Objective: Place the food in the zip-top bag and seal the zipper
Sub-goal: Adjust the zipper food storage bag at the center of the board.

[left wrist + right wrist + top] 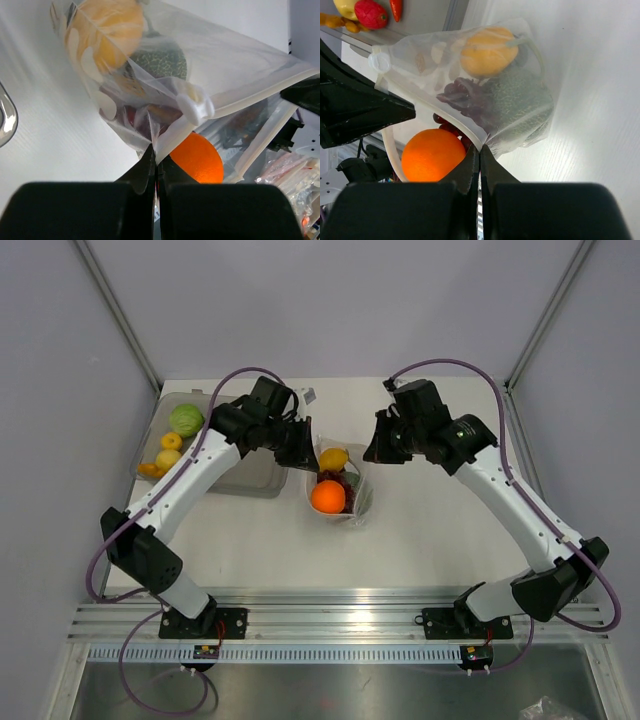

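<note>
Two pairs of black fingers are pressed fully together, each nipping a fold of thin plastic. The left gripper (pixel 156 169) pinches the left edge of the small clear crinkly plastic zip-top bag (pixel 240 65), and the right gripper (pixel 479 161) pinches its opposite edge. Between them the bag's mouth stands open. The thin whitish press-strip zipper (pixel 260 102) runs along that mouth, unsealed, with a small white tab (pixel 196 106) on it.

Inside the bag lie a yellow rounded piece (pixel 487 50), a bunch of dark purple grapes (pixel 465 97) and a green net-patterned ball (pixel 520 102). A bright round orange (pixel 328 497) sits at the near end; it seems to rest in the open mouth, though the wrist views leave this unclear.

The bag hangs above the white table (pixel 430 530) between the two arms, just beside a grey translucent rectangular tray (pixel 255 478). At the tray's far left lie a green leafy ball (pixel 186 419) and small yellow pieces (pixel 170 443).
</note>
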`<state>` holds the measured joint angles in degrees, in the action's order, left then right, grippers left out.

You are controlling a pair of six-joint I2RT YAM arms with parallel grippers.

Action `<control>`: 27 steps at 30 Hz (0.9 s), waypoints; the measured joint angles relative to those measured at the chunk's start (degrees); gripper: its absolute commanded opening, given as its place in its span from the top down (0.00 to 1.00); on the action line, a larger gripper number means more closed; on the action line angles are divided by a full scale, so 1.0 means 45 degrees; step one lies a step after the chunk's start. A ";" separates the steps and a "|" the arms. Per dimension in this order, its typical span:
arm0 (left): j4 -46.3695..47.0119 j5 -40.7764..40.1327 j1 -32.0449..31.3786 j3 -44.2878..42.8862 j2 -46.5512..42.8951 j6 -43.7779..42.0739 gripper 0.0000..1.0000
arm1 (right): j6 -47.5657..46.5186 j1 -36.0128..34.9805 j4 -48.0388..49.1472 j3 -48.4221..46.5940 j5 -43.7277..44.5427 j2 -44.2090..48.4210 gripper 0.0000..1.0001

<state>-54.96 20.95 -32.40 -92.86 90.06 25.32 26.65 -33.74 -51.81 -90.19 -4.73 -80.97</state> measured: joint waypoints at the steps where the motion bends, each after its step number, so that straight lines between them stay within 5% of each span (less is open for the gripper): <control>1: 0.0010 0.0165 0.0078 -0.0243 0.0194 0.0058 1.00 | -0.0015 0.0058 0.0015 -0.0155 -0.0151 -0.0160 1.00; 9: 0.0627 0.1263 0.0918 -0.1418 0.2453 0.0981 1.00 | -0.0078 0.1496 0.0481 -0.0602 -0.1545 -0.2093 1.00; 21: 0.2127 0.1671 0.0991 -0.1326 0.2608 0.3060 1.00 | -0.0272 0.2021 0.0559 -0.1554 -0.1540 -0.3138 0.96; 27: 0.2943 0.1676 0.1161 -0.0874 0.2603 0.4041 1.00 | -0.0325 0.2021 0.0427 -0.1535 -0.1511 -0.2482 0.69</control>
<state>-41.71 28.49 -27.18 -96.79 101.78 43.51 25.19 -24.64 -49.89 -97.10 -11.53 -92.14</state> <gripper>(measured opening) 0.005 0.260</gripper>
